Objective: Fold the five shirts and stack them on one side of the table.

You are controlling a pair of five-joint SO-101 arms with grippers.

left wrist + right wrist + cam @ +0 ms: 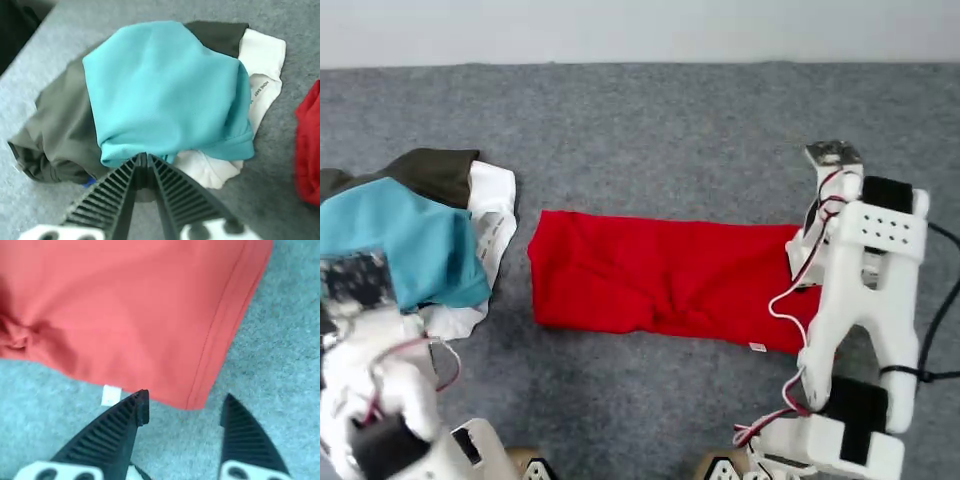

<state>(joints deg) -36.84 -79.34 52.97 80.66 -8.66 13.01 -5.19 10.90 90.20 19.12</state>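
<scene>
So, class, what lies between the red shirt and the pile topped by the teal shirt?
Nothing. In the high view, a narrow strip of bare grey table separates the red shirt from the white shirt lying under the teal shirt.

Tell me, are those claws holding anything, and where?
Right gripper: open, holding nothing. Left gripper: shut at the teal shirt's edge; whether it grips cloth is unclear.

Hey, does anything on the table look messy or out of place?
Yes. The teal shirt lies draped over a crumpled dark shirt and a white shirt in a loose heap, not a stack. The red shirt has a bunched crease near its middle.
</scene>
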